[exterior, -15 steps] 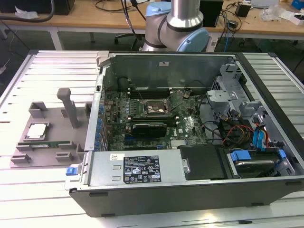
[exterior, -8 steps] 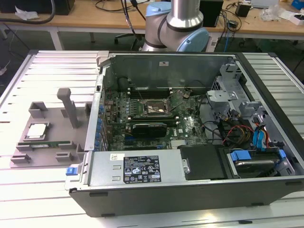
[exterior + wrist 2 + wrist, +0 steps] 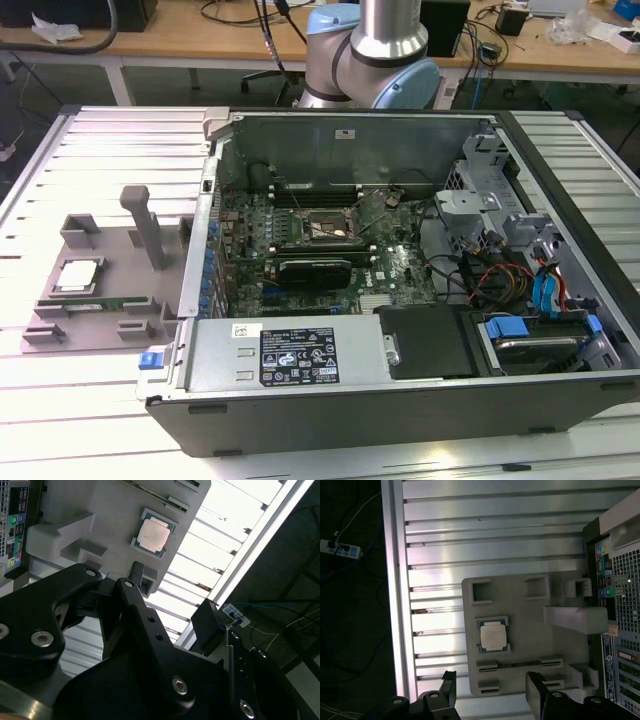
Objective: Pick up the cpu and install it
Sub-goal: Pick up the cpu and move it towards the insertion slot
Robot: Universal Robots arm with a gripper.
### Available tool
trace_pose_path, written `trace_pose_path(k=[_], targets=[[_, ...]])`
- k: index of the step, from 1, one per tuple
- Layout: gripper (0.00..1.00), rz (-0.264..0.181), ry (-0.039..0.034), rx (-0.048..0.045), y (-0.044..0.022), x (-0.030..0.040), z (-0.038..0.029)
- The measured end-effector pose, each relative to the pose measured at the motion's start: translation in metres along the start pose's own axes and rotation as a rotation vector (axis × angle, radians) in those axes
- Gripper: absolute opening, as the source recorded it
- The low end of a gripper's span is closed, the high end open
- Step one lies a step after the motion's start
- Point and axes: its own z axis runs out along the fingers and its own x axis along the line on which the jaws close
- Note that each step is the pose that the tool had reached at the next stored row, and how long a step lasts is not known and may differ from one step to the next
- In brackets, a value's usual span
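Pick not started: cpu (image 3: 78, 276) sits in tray (image 3: 112, 248) on desk (image 3: 110, 135), socket (image 3: 322, 228) looks empty, claw (image 3: 491, 680) hangs over tray, part open, holding nothing.

Lighting bright, overhead. Heavy glare on the table (image 3: 495, 530) beyond the fingers (image 3: 536, 695) in the first wrist view; slats wash to white. The fingers read near-black. Mild sheen on the cpu (image 3: 493, 635). Exterior view: case (image 3: 400, 420) interior shadowed.

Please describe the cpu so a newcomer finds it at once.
Beside the open computer case, at the exterior view's left, lies a grey tray. The cpu is the flat silver square on it, unlike the long green memory stick nearby.
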Motion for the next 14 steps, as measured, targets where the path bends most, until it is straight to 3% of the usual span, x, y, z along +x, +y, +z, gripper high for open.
trace_pose_path(k=[14], targets=[[0.66, 0.000, -0.0001, -0.0001, 0.0000, 0.0001, 0.0061]])
